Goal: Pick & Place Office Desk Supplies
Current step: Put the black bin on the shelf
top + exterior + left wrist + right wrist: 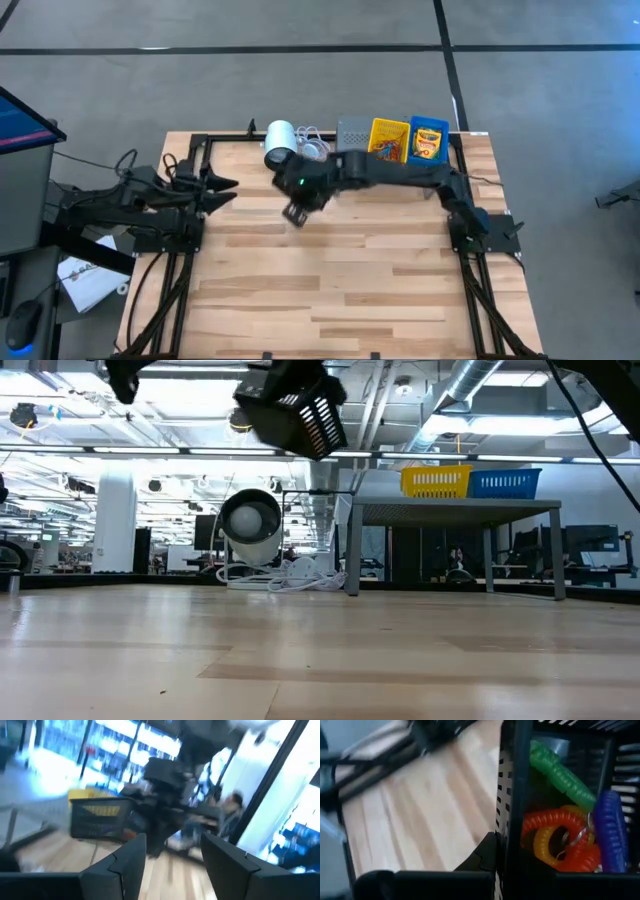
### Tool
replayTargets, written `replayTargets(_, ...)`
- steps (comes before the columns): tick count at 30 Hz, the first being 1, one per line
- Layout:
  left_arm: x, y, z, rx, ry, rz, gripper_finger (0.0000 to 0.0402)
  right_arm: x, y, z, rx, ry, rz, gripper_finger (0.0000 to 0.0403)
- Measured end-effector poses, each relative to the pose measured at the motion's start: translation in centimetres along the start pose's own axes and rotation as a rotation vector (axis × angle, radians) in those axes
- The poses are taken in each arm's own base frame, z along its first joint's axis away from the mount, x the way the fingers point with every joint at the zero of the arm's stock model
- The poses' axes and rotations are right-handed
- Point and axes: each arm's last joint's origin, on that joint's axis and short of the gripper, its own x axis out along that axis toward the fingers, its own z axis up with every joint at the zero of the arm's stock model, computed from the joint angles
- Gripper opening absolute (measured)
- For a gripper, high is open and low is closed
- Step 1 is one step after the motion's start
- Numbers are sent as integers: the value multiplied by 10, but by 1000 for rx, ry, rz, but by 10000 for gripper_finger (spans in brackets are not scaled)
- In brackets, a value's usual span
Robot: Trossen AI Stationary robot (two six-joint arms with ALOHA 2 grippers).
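Trays [388, 139]: one yellow, one blue [428, 139].

1. From overhead you get even, soft light on the wooden table [330, 270]; shadows beneath the arms stay faint.
2. At table height, bright ceiling lights [200, 430] leave the room behind you clearly visible, and the near boards fall out of focus.
3. Your left wrist view smears with motion blur, with blue-white glare across the background.
4. Your right wrist view is fairly sharp up close; the coiled bands [560, 835] read vivid and clear.
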Motion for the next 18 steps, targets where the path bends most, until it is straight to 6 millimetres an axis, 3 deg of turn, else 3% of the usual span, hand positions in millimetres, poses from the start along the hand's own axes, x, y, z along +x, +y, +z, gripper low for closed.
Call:
replayTargets(7,16,10,-31,-13,-126,-25,186,-36,-44,22,194,-101,-102,0)
replayTargets(11,19,11,-27,-37,-244,23,186,-43,-63,26,249,-117,-180,0)
replayTargets(18,26,12,-32,-1,-201,27,186,-42,-79,28,313,-109,-235,0)
